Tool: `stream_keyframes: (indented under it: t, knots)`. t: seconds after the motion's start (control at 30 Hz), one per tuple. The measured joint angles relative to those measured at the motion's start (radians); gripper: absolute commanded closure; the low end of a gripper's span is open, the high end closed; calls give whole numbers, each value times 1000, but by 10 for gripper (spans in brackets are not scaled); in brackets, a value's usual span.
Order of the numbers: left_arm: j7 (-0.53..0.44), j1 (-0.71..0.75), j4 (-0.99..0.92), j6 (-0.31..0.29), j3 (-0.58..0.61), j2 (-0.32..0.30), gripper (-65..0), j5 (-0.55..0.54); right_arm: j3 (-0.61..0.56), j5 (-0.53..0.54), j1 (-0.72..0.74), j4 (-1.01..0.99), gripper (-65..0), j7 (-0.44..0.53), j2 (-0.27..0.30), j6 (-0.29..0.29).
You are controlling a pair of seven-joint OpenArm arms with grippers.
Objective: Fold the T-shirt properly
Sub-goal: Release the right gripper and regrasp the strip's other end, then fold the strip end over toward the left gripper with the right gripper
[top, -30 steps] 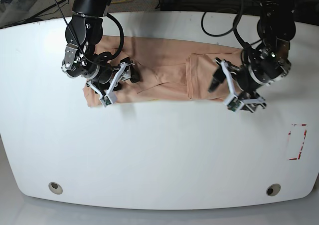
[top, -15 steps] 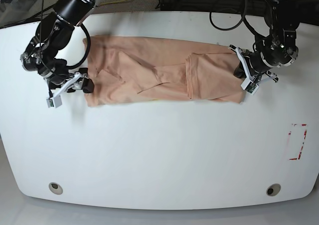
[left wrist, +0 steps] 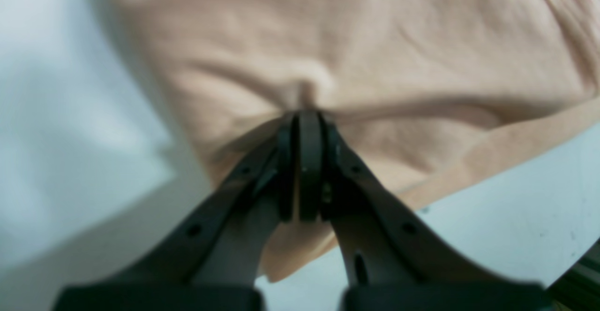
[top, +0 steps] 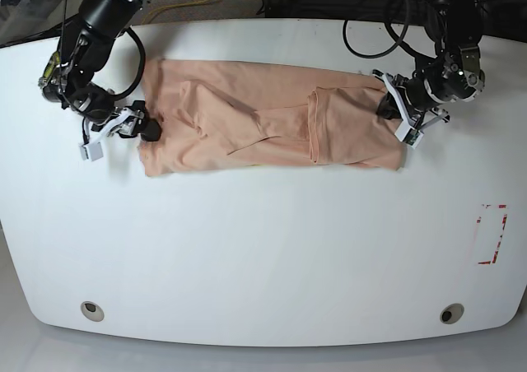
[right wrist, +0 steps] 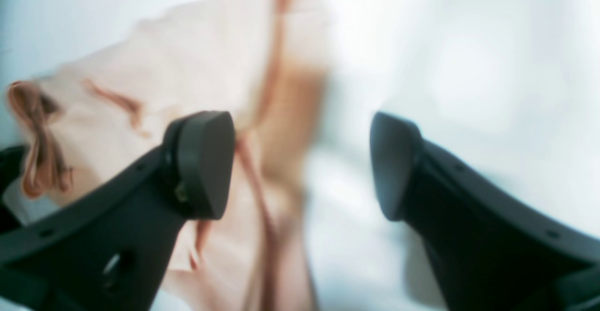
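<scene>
The peach T-shirt (top: 263,125) lies on the white table (top: 263,257) as a long wrinkled strip, with one part folded over at the right. Its smiley print does not show. My left gripper (top: 389,110) is at the shirt's right end. In the left wrist view it (left wrist: 302,116) is shut on a pinched ridge of the shirt's cloth (left wrist: 356,43). My right gripper (top: 123,135) is at the shirt's left edge. In the right wrist view it (right wrist: 300,165) is open and empty, with the shirt (right wrist: 197,81) blurred under its left finger (right wrist: 204,161).
A red-marked rectangle (top: 492,234) lies near the table's right edge. Two round holes (top: 91,310) (top: 450,313) sit near the front edge. Cables and dark gear lie beyond the back edge (top: 329,2).
Both arms have moved outward from over the shirt to its two ends. The left gripper now sits on the right end. The right gripper has edged closer to the left edge.
</scene>
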Motion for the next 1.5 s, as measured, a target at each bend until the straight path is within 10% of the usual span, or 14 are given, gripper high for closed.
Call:
stream_keyframes:
  t: [0.33,0.53,1.1,1.5]
  knots:
    - [0,0,-1,-1,0,20,0,0,-164,-26,-35,119,-396,-24,-109,-1]
    - [0,-9,3,2,77,17,0,0,-161,-77,-14,122,0,-16,-93,-5]
    - [-2,-196,-86,135,453,165,0,6,-248,-61,152,161,0,-60,202,-5]
    - [0,-227,-216,142,505,248,0,7,-385,-1,153,292,0,-78,159,-5]
